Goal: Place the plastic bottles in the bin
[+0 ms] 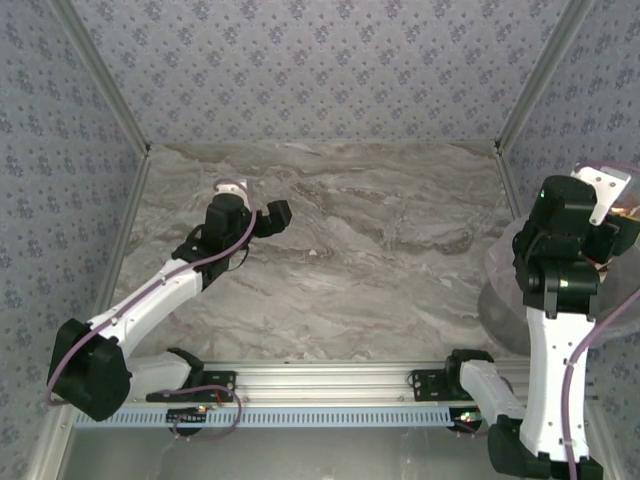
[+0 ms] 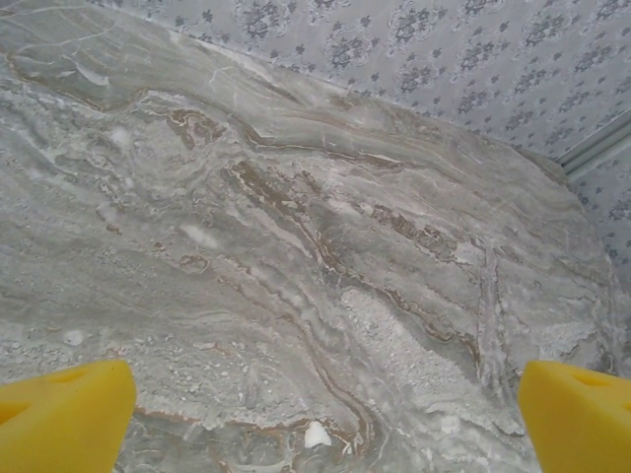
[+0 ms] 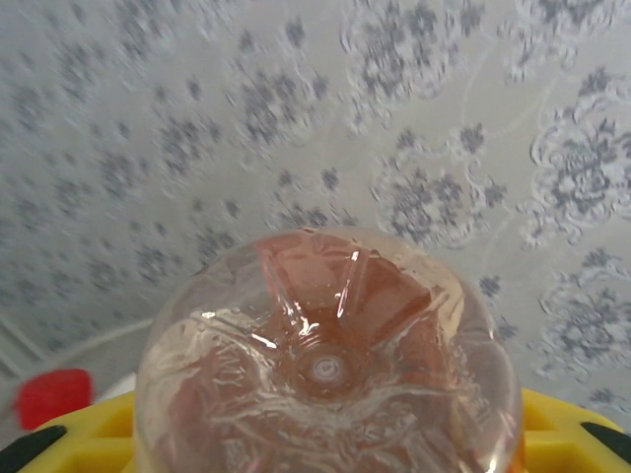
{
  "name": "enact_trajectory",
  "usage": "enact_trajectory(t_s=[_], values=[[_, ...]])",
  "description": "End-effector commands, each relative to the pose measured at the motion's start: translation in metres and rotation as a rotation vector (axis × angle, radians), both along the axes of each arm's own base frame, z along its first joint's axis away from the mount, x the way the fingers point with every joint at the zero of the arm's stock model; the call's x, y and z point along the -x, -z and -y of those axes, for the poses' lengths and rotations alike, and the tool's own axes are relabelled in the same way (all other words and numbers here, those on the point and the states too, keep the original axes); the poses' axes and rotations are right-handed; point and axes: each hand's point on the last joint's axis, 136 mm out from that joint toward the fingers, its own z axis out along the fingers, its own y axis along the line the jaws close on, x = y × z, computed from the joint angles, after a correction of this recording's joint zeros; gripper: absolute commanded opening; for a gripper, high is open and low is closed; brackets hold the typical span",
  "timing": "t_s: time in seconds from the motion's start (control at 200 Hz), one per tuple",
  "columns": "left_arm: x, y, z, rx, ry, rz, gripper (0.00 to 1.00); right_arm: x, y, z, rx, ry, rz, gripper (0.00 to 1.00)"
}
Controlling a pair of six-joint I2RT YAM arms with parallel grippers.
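At right edge of grey-brown veined marble desk [image 1: 380,260], top view: white-and-black right arm [image 1: 556,300] reared upright, wrist high above large round translucent plastic bin [image 1: 497,295]. Bin on desk against right wall, near side partly covered by arm.

Right wrist view: clear plastic bottle with reddish tint inside [image 3: 325,365] still between yellow fingers [image 3: 567,419], one at each lower corner of frame. State of right jaws: opening to release bottle, part-closed around its round body. Base of bottle turned straight at lens, moulded ribs fanning out from centre dimple. Long axis along line of sight, running away from wrist toward grey floral wallpaper [image 3: 414,128]; neck end hidden behind body, so cap colour not readable. Bottle up in air, wallpaper behind it on all sides. Small red round cap [image 3: 54,396] low left, just beside finger on that side; attached to what, cannot tell.

Left side, top view: white-and-black left arm [image 1: 160,290] reaching across desk toward its middle, well apart from bin. Left wrist view: yellow fingertips [image 2: 64,419] at both lower corners, far apart, veined marble in between. State of left jaws: released, spread wide over desk surface.
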Motion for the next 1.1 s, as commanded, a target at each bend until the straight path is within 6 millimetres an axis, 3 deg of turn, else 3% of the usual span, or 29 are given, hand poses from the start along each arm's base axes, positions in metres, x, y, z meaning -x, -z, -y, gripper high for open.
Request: enact_trajectory(t_s=[0.0,0.17,0.41,0.44,0.6,0.82,1.004,1.029,1.094], values=[[-0.005,-0.011,0.005,0.034,0.009,-0.001,0.99,0.015,0.016,0.013,0.007,0.107,-0.088,0.50],[-0.007,-0.009,0.010,0.056,0.016,-0.022,0.99,0.023,0.027,0.027,-0.009,0.173,-0.085,0.51],[-0.011,-0.003,0.017,0.069,0.030,-0.049,0.99,0.008,0.060,0.048,-0.045,0.169,-0.143,0.53],[-0.011,-0.003,0.018,0.072,0.029,-0.053,0.99,0.006,0.074,0.051,-0.053,0.172,-0.184,0.53],[-0.010,-0.008,0.020,0.096,0.039,-0.051,0.99,-0.004,0.088,0.059,-0.062,0.149,-0.250,0.56],[-0.004,-0.002,0.012,0.086,0.013,-0.056,0.99,-0.006,0.091,0.062,-0.072,0.154,-0.312,0.73],[-0.004,0.005,0.008,0.054,0.000,-0.067,0.99,-0.011,0.085,0.046,-0.074,0.092,-0.283,0.80],[-0.005,0.005,0.007,0.053,-0.004,-0.066,1.00,-0.012,0.071,0.042,-0.067,0.080,-0.243,0.81],[-0.007,0.006,0.008,0.051,-0.007,-0.065,0.99,-0.018,0.065,0.034,-0.073,0.047,-0.214,0.85]])
